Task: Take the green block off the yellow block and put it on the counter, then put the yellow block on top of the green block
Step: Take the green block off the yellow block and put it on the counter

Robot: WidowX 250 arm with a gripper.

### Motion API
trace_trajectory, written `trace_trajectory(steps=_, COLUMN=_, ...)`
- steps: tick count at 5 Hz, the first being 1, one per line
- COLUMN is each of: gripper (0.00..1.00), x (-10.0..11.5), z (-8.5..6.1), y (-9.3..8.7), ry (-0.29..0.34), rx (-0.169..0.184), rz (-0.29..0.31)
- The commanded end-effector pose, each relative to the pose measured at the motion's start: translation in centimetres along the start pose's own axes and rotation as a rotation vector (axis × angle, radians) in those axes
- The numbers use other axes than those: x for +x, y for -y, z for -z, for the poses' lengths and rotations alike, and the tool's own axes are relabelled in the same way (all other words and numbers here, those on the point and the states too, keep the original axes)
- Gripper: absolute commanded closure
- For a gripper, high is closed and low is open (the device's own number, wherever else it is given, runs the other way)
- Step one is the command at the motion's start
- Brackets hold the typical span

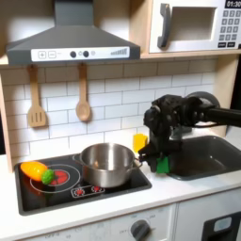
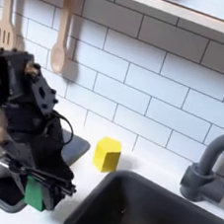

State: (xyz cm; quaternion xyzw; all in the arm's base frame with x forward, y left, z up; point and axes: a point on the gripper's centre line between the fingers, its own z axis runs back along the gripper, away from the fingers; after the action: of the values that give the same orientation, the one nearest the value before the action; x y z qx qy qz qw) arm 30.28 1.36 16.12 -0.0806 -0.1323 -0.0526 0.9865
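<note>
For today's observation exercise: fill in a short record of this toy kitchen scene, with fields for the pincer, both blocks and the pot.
pincer: lowered at the sink's edge, shut on the green block
green block: held, off the yellow block
yellow block: alone on the counter left of the sink
pot: steel, on the stovetop

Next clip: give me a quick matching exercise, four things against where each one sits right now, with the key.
Things:
1. green block
2. yellow block
3. steel pot
4. toy food

Places:
A. on the stovetop, right side
B. on the counter by the tile wall
C. on the left burner in the first exterior view
D. between the pincer fingers, beside the sink

Pairs: 1-D, 2-B, 3-A, 4-C
</note>
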Motion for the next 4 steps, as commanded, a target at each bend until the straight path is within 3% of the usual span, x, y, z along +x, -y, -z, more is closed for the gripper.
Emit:
trace_trajectory(steps=1, gripper=1.0, x=0.26, z=1.68, y=-0.07, ry=-0.03, rx=0.023, rz=-0.005)
trace_trajectory(steps=3, gripper=1.0, x=0.58, z=2.13, y=-0.25, ry=-0.035, rx=0.038, rz=-0.012)
trace_trajectory(steps=4, gripper=0.14, x=0.89, z=2.03, y=-0.19, ry=-0.031, rx=0.042, rz=-0.009)
